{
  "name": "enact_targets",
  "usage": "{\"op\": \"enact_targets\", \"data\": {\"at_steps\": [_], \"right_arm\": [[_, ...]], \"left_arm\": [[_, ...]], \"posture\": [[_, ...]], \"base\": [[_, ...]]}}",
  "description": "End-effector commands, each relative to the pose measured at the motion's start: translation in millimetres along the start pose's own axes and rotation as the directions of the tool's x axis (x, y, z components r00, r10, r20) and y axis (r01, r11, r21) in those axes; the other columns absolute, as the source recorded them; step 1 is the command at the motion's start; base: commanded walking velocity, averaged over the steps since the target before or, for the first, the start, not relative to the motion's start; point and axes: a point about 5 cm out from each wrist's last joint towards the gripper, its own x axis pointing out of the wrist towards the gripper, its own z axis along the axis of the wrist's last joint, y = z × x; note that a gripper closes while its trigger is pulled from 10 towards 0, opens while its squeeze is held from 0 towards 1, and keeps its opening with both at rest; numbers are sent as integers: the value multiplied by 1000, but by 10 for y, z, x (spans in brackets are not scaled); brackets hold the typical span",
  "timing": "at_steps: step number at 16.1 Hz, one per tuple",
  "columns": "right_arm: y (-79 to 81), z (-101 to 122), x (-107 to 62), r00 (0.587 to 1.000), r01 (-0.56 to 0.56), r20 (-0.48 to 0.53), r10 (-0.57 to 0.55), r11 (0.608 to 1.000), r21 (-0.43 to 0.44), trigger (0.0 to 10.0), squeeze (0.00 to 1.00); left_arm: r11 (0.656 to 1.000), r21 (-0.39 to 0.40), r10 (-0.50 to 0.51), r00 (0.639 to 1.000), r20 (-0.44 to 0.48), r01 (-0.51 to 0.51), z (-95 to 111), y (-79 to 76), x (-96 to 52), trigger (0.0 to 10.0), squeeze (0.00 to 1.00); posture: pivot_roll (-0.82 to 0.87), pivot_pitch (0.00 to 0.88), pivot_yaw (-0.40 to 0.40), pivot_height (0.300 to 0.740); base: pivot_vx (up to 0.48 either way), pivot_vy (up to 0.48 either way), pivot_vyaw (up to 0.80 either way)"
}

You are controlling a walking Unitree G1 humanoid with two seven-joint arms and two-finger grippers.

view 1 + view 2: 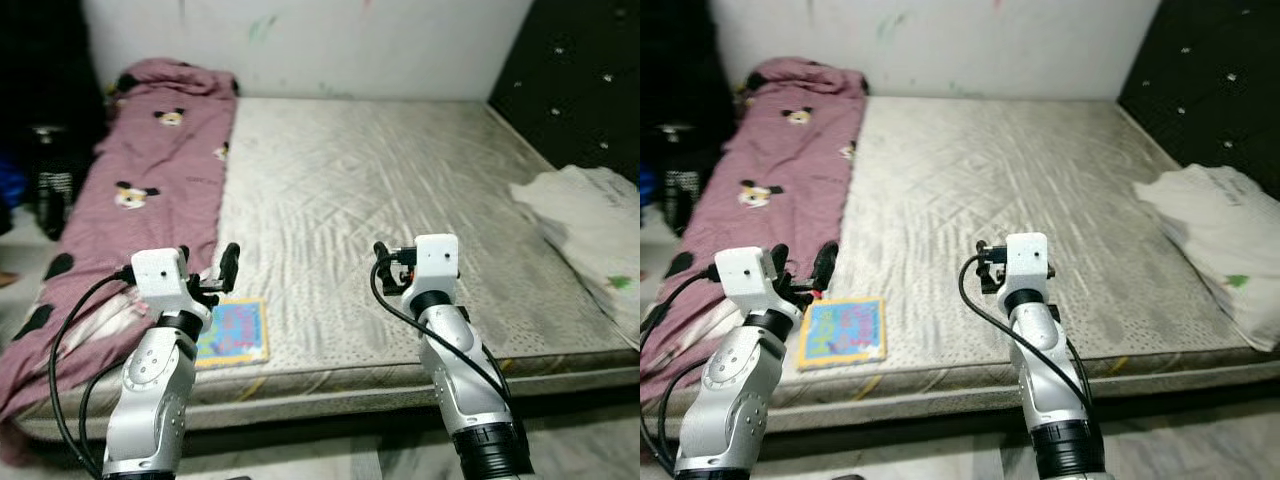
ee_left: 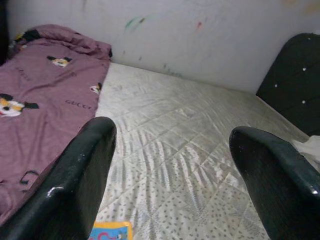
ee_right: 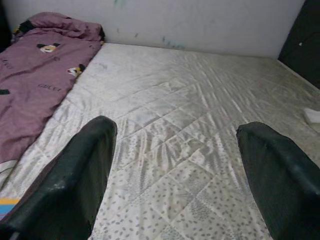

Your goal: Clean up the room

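A colourful picture book (image 1: 233, 332) lies flat on the bare grey mattress (image 1: 380, 190), close to its front edge on the left. A purple blanket (image 1: 150, 170) with cartoon mouse prints covers the bed's left strip, bunched at the far end. A crumpled white cloth (image 1: 590, 225) rests at the right edge. My left gripper (image 1: 207, 268) hovers open high above the mattress, on the near side of the book, whose corner appears under the fingers (image 2: 111, 231). My right gripper (image 3: 175, 130) is open over the mattress near the front middle, holding nothing.
A black padded headboard (image 1: 580, 80) stands along the bed's right side, and a pale wall (image 1: 350, 40) runs behind it. Dark items (image 1: 50, 180) stand on the floor left of the bed. Below the arms runs the mattress's front edge (image 1: 330, 390).
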Motion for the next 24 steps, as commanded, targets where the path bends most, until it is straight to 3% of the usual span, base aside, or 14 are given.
{"op": "enact_targets", "data": {"at_steps": [1,7,11,24], "right_arm": [[-35,35,12,1000,8,9,-8,1000,-6,10000,0],[-39,29,16,1000,11,7,-11,1000,1,10000,0],[-36,19,21,1000,8,4,-8,1000,1,10000,0],[-34,-2,44,1000,7,-15,-7,1000,1,10000,0]], "left_arm": [[1000,0,-24,1000,8,24,17,-41,7,10000,0],[999,42,18,999,-28,-16,-25,-17,27,10000,0],[999,15,31,999,-39,-31,-47,13,32,10000,0],[1000,-11,19,999,-30,-19,-19,-14,56,10000,0]], "posture": [[66,0,-36,740],[68,0,-36,740],[72,0,-37,740],[66,0,-39,740]], "base": [[356,0,0],[282,0,0],[0,0,0],[0,480,0]]}}
